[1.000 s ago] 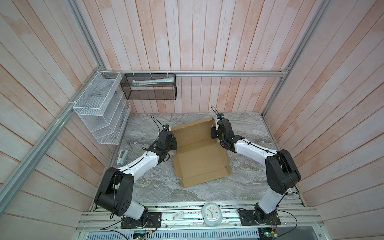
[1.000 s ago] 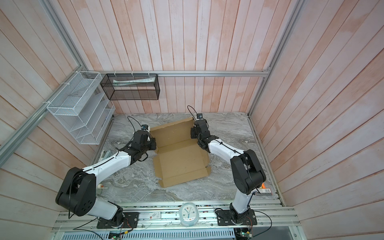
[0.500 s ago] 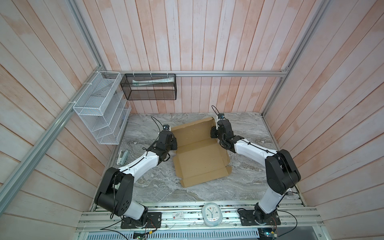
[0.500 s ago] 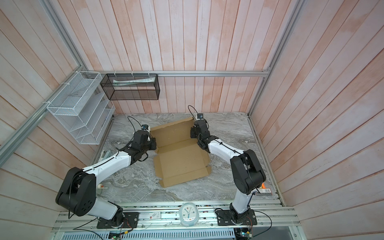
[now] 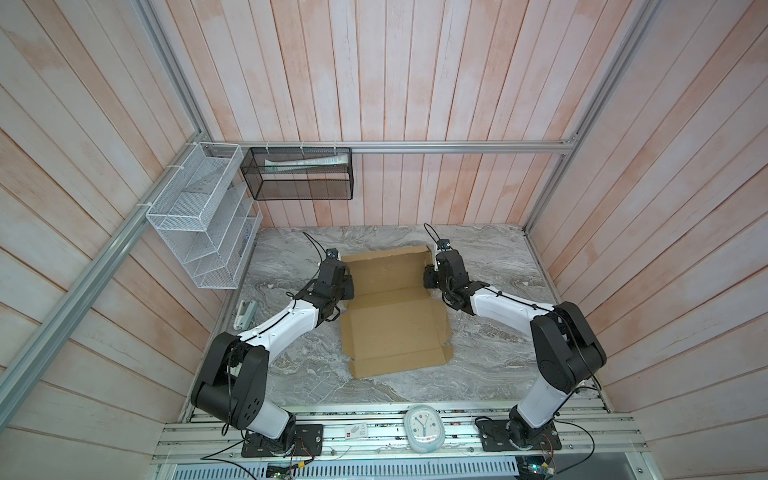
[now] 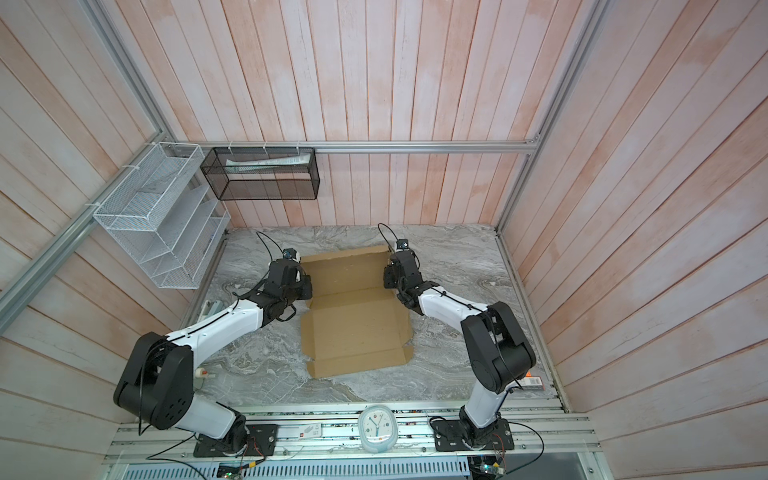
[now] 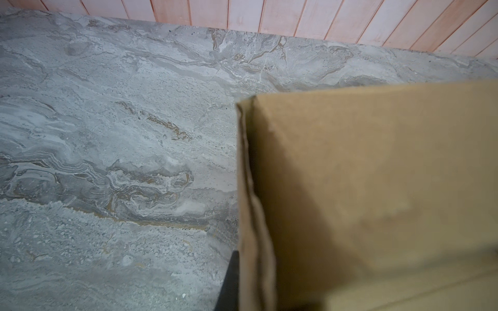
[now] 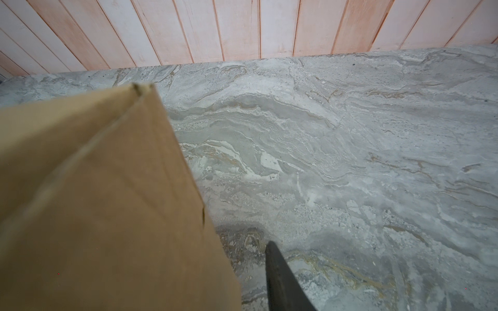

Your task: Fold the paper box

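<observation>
On the grey marbled tabletop, a plain brown corrugated-cardboard paper box is laid mid-table, with its far panel lifted between both arms. The panel's left edge is pinched in the clenched left gripper. The right gripper is seen released, with one finger clear of the cardboard.
</observation>
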Action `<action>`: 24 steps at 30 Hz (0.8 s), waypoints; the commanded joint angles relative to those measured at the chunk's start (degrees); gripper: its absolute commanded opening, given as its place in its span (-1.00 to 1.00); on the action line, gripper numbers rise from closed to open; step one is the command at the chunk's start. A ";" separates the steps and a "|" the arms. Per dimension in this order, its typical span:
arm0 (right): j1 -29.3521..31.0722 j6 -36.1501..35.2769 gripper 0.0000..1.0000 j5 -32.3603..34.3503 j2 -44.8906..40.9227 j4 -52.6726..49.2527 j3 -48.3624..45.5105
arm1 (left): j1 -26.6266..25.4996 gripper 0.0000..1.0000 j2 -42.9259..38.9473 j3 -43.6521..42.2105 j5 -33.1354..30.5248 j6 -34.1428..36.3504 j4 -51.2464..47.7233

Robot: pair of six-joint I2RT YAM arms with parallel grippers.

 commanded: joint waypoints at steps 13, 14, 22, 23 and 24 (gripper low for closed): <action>0.15 -2.00 -0.03 -2.35 -3.90 3.03 -0.70 | 0.22 -1.00 0.39 1.18 -0.97 -0.79 0.66; 0.14 -2.50 0.00 -2.61 -3.99 3.46 -0.69 | 0.22 -1.00 0.43 1.09 -0.93 -0.73 0.68; 0.12 -4.71 0.05 -1.25 -4.62 5.84 -0.50 | 0.22 -1.00 0.21 0.20 -0.53 -0.84 1.27; 0.11 -4.79 0.05 -1.04 -4.61 5.98 -0.36 | 0.22 -1.00 0.22 0.13 -0.53 -0.92 1.28; 0.11 -4.79 0.05 -0.73 -4.61 6.34 -0.18 | 0.22 -1.00 0.12 0.09 -0.53 -0.88 1.28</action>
